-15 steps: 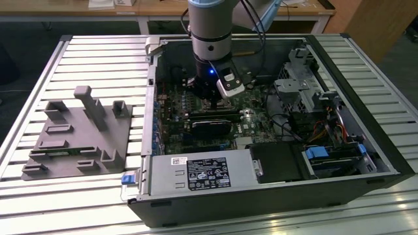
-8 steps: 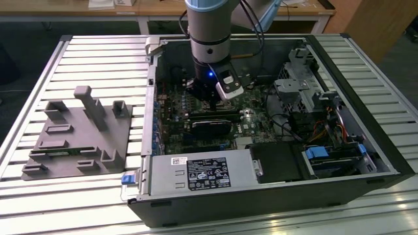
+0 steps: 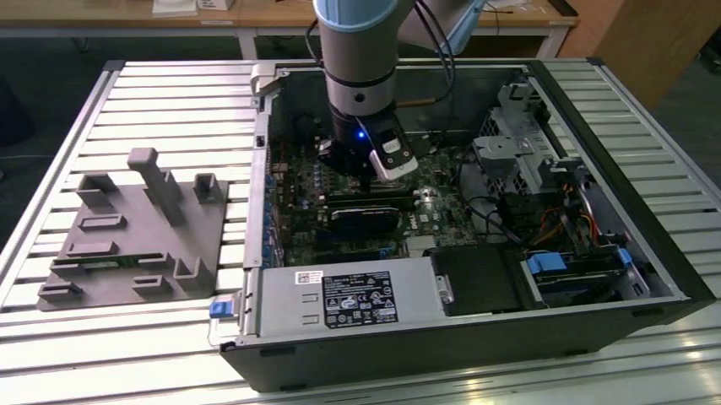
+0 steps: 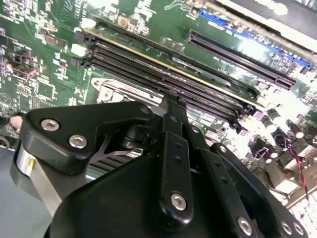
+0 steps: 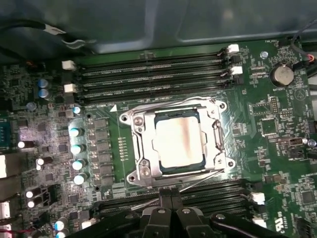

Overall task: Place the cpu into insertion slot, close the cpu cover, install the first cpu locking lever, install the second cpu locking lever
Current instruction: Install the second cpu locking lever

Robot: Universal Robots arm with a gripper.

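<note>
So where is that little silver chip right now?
In the first wrist view the cpu lies in the insertion slot under the shut cpu cover, between two banks of long black memory slots, just beyond the gripper.

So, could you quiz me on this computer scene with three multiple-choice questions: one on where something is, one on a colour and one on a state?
1. Where is the cpu?
A) on the table outside the case
B) seated in the insertion slot
C) on top of a memory stick

2. What colour is the circuit board?
A) green
B) red
C) white

3. How does the cpu cover sit?
A) standing upright
B) taken off
C) lying flat around the chip

Answers:
1. B: in the first wrist view, the pale chip lies inside the socket.
2. A: the board is green in both wrist views.
3. C: the silver frame lies flat, and the chip shows through its window.
</note>
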